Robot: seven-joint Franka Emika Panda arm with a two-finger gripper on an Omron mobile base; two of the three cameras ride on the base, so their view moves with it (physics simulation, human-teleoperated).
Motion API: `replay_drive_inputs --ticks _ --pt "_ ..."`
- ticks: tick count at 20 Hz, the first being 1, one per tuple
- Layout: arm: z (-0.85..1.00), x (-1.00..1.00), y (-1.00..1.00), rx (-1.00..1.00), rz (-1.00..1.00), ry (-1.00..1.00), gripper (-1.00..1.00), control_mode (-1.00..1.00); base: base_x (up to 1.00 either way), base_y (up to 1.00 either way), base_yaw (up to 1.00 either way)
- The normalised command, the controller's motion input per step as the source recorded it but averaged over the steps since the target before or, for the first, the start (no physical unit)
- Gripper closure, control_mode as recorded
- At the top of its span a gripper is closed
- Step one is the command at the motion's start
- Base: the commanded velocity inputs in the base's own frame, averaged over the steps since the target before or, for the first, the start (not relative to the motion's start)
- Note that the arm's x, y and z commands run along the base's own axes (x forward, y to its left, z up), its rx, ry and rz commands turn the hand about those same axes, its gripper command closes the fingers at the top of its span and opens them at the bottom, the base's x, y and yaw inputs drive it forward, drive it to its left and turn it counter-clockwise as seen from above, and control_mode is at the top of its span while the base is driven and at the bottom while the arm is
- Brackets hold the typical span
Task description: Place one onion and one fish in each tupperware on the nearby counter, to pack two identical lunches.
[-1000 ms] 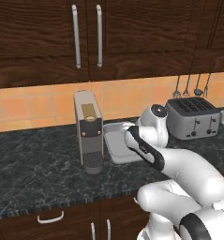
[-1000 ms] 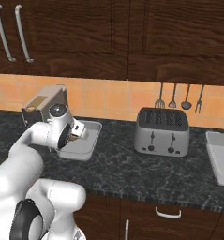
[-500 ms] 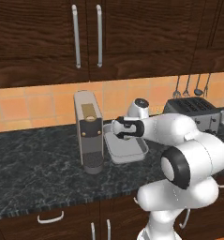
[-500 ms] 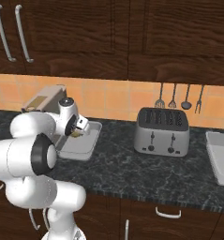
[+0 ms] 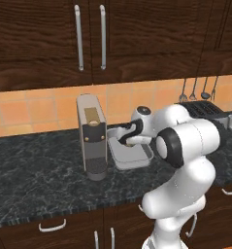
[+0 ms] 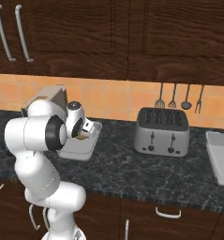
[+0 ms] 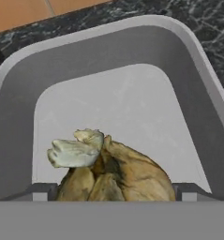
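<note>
Onion (image 7: 115, 176) is held over a grey tupperware (image 7: 19, 117) on the counter (image 5: 35, 180), between the gripper's (image 5: 123, 141) fingers; rising carelessly, a finger is risking catching the rim and dragging the container.

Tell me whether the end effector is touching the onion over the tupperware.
Yes. In the hand view the onion is held above the tupperware's floor between the two fingertips.
</note>
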Motion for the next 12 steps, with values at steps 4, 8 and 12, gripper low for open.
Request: replay_drive_inputs --ticks 4,8,12 --pt "-0.35 0.72 -0.01 -0.01 0.0 0.0 1.0 -1.0 0.0 0.0 0.0" --pt "-0.13 0.46 0.03 -0.02 -0.01 0.0 -1.0 -1.0 0.0 0.0 0.0" --pt "0.43 -0.02 -0.01 0.0 -0.02 0.0 -1.0 -1.0 0.0 0.0 0.0"
